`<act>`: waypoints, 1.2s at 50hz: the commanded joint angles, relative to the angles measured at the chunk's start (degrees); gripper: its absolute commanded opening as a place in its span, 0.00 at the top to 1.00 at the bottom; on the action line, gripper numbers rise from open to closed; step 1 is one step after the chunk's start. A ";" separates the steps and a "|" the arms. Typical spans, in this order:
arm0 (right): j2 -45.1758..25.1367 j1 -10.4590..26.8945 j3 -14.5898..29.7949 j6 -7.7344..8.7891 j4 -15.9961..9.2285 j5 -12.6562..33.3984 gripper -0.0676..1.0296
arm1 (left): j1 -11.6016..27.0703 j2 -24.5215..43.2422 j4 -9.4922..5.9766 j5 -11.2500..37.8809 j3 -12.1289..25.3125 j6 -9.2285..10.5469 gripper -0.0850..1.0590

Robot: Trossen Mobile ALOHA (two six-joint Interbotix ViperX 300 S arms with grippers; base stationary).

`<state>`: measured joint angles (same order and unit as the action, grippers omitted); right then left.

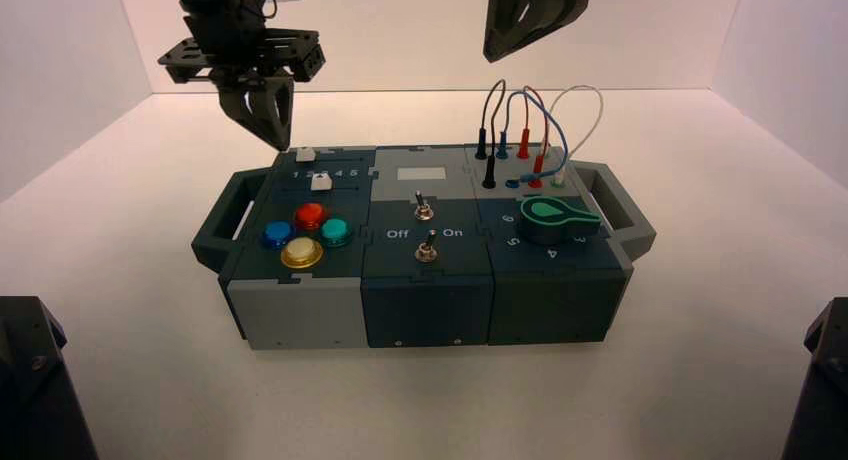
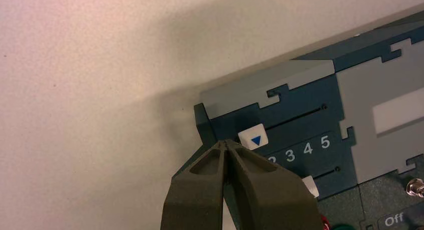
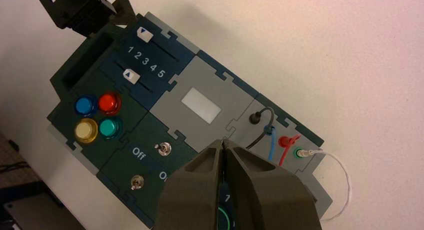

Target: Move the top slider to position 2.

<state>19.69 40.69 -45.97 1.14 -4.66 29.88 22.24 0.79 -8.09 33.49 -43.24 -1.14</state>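
In the high view, the left jaws point(image 1: 281, 146) point down at the far left corner of a box point(image 1: 420, 280) standing on a pale surface point(image 1: 430, 410), their tips just beside the top slider point(image 1: 306, 155), a small white knob. A second white slider point(image 1: 321, 183) is on the nearer side of the number row from the jaws, and past it come the red button point(image 1: 311, 216), blue button point(image 1: 278, 235), green button point(image 1: 335, 232) and yellow-rimmed button point(image 1: 301, 252). The right jaws point(image 1: 491, 58), clenched with nothing between them, hang high near the wires point(image 1: 545, 100), well apart from the left ones. In the left wrist view, the left jaws are clenched, tips together and grasping nothing; the top slider, marked with a blue triangle, is just beyond those tips, and its slot point(image 2: 295, 119) runs away from them along the numbers. Whether the tips touch the knob I cannot tell. In the right wrist view, the top slider is near the left jaws and level with the 1 point(image 3: 131, 49), with the 2 point(image 3: 138, 55) next along the row, farther from those jaws.
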 commanded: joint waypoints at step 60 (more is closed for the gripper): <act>0.70 -0.26 0.70 0.18 0.26 -0.35 0.96 | 2.64 -0.26 -0.09 -0.09 1.58 -0.35 0.95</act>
<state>19.69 40.61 -45.97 1.05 -4.48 29.88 24.52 1.41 -8.09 33.49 -43.15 -1.32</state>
